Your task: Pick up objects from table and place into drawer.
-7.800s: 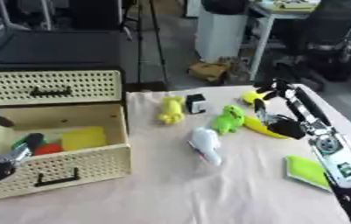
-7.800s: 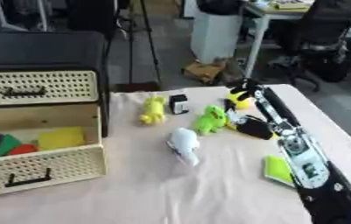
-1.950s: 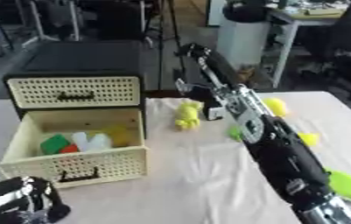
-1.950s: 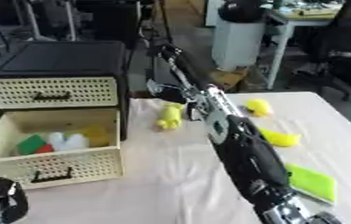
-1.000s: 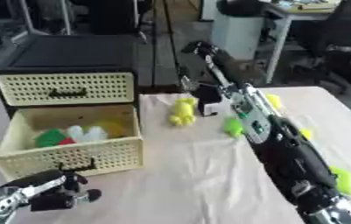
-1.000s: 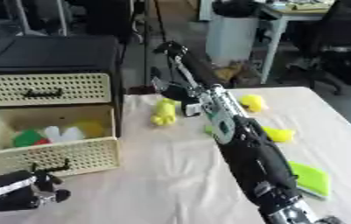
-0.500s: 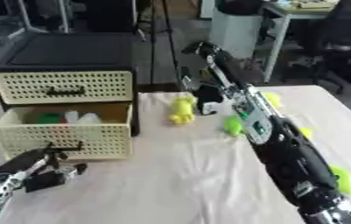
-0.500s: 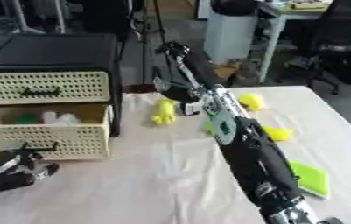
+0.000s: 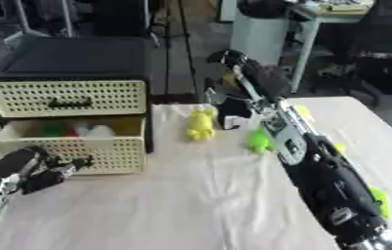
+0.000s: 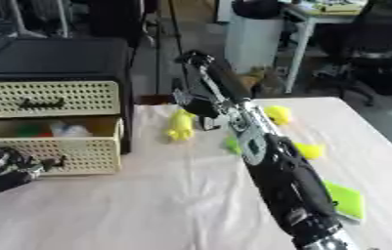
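Landmark: the drawer [image 9: 75,141], the lower one of a cream perforated cabinet with a black top, at the left of the surface [image 9: 190,195].
Drawer state: partly open, with red, green and white things showing inside behind its front panel.
Left hand [image 9: 49,173]: low at the drawer's front, just below the handle; its dark fingers are wide apart and hold nothing — whether they touch the panel I cannot tell.
Right hand [image 10: 201,105]: far up the surface, right of the drawer, beside a yellow toy [image 9: 202,124]; whether it is open or closed on anything I cannot tell, since the arm hides the fingers.
Things left to move: the yellow toy just right of the drawer, a green toy [image 9: 258,140] further right beside the right arm, a yellow lump [image 10: 277,115] behind it, and a flat green pad [image 10: 346,199] far right near the surface's edge.
Step in hand: it looks like the left hand is working the drawer front.
Doing it well: push or pull square to the panel so the drawer slides straight — an off-centre push may jam it.
Caution: leave a wide enough gap if more toys are still to go in.
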Available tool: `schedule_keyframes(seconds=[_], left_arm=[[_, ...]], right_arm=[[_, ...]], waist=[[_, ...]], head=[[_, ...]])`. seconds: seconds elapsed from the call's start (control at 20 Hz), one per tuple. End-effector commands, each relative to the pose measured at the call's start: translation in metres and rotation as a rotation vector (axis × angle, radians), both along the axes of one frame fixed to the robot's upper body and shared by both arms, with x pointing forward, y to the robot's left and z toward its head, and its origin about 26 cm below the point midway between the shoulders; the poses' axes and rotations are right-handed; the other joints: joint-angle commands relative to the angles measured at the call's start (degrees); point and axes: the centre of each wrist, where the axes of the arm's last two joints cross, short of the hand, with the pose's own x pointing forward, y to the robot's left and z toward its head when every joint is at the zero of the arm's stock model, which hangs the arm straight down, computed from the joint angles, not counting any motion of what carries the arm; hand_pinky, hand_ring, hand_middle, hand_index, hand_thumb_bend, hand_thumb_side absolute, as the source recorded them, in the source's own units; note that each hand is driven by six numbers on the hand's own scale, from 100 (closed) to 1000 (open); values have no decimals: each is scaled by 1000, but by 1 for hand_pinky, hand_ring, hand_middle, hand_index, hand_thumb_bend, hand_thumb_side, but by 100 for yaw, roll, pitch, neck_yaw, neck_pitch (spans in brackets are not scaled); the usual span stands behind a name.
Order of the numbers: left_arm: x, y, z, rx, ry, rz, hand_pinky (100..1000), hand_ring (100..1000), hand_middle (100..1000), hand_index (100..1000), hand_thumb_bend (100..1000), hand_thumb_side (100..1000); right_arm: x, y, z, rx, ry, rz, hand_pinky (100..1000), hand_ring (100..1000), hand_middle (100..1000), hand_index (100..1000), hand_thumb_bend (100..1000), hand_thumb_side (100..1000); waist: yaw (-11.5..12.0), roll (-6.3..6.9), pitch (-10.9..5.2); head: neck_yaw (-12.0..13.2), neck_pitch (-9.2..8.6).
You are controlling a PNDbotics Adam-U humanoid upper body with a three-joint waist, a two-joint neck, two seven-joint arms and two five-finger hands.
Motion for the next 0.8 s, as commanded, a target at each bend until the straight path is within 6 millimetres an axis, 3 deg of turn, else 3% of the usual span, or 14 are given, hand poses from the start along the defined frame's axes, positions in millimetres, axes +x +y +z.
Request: schedule_keyframes(seconds=[0.05,0.55,0.8], left_arm=[[9,3,12,9,-60,33,747,818,887,896,518,1000],[21,-3,31,-46,-196,81,701,775,859,880,515,1000],[10,1,46,-105,-262,47,608,646,738,817,524,1000]], right_arm=[[1,6,19,2,-53,20,884,837,793,829,100,463],[3,25,19,-1,-59,39,886,838,793,830,100,464],[1,23,19,9,-65,51,852,837,792,831,100,465]], waist=[[-47,14,-33],[-193,5,53],[-177,24,64]], head=[[35,-73],[81,-144],[58,-199]])
